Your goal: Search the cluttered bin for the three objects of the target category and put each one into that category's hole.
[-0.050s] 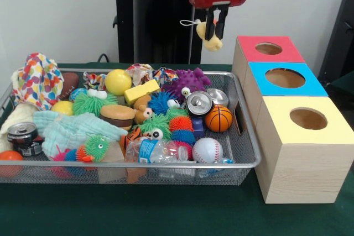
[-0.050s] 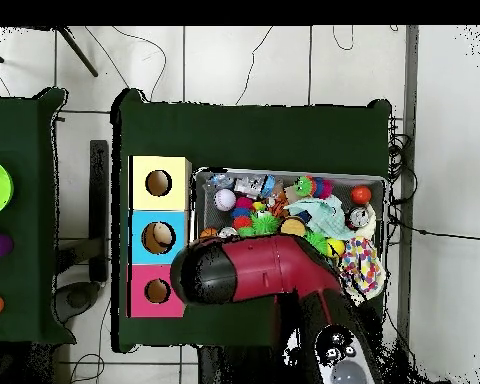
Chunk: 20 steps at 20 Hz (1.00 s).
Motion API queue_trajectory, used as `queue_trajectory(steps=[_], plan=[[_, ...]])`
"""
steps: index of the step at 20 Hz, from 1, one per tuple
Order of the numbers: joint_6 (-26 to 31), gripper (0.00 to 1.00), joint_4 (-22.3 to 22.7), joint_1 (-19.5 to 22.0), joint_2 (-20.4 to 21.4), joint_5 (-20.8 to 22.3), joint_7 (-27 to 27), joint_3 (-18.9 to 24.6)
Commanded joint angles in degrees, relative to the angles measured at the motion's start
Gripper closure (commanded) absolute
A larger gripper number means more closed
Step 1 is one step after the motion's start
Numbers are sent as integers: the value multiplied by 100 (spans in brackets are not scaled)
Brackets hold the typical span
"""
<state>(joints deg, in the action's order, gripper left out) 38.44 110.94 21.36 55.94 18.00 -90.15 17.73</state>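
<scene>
My gripper (image 1: 215, 32) hangs high over the far right corner of the wire bin (image 1: 250, 161) and is shut on a small yellow soft toy (image 1: 213, 43) with a white loop on its left. It sits just left of the red-topped box (image 1: 246, 53), above the level of that box's hole (image 1: 268, 48). Nearer the camera stand the blue-topped box (image 1: 310, 88) and the yellow-topped box (image 1: 332, 131). In the overhead view the arm's head (image 2: 209, 275) hides the gripper and lies beside the red box (image 2: 158, 291) and blue box (image 2: 158, 237).
The bin is packed with toys: a mini basketball (image 1: 219, 118), a baseball (image 1: 207, 150), a purple spiky toy (image 1: 188, 84), silver cans (image 1: 199, 103), a yellow ball (image 1: 118, 81), a plastic bottle (image 1: 155, 150) and a patterned cloth (image 1: 36, 81). Green cloth covers the table (image 1: 166, 208).
</scene>
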Motion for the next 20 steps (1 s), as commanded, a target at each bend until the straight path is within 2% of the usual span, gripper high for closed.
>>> queue_trajectory(steps=[1, 20], plan=[[532, 100, 608, -119, 173, -217, -826, -278], [211, 100, 1019, -512, 553, -579, -869, -667]])
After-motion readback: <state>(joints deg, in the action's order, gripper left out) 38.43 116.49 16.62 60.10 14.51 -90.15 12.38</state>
